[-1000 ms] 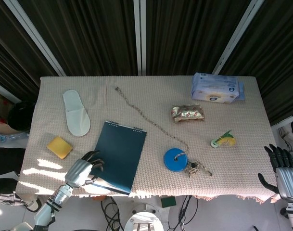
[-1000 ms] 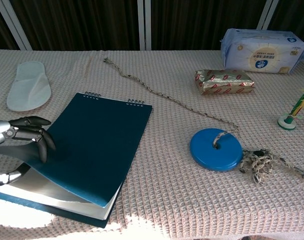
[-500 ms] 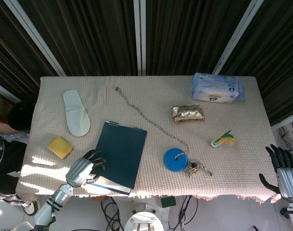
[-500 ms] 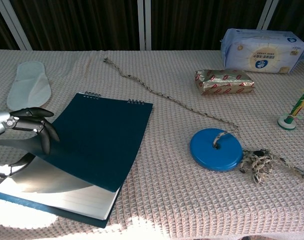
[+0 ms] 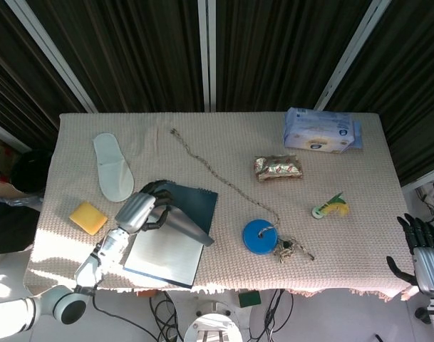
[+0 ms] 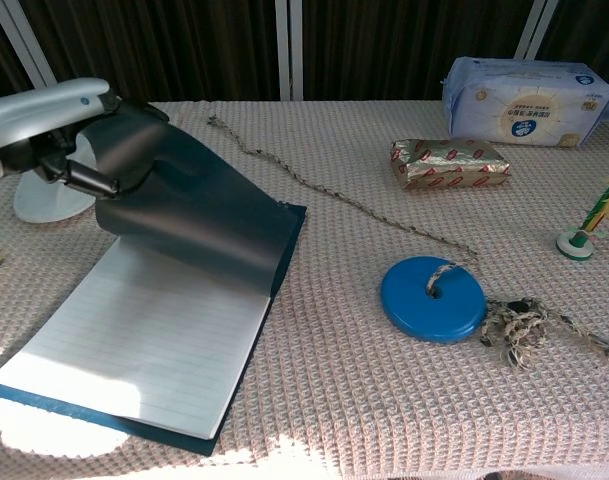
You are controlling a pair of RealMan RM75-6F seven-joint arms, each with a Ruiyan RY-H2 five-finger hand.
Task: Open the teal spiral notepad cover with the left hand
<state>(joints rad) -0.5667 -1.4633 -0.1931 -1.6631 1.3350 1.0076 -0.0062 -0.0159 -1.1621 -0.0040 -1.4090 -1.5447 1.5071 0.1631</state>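
Gripping the teal cover at its free edge, the left robot hand holds it lifted and curled over toward the spiral edge, so the lined first page of the notepad lies bare. In the chest view that hand sits at the upper left of the frame, its dark fingers closed around the cover's edge. The notepad rests on the counter in the lower left part of the head view, with its near corner at the counter's front edge.

At the lower right corner of the head view the right robot hand hangs beyond the counter's edge, fingers apart and holding nothing.

A white slipper lies above and left of the notepad, and a yellow sponge sits just left of the left arm. Right of the notepad is a blue disc tied to a rope that runs toward the upper left. A foil packet, a tissue pack and a small green and yellow toy lie toward the right side.
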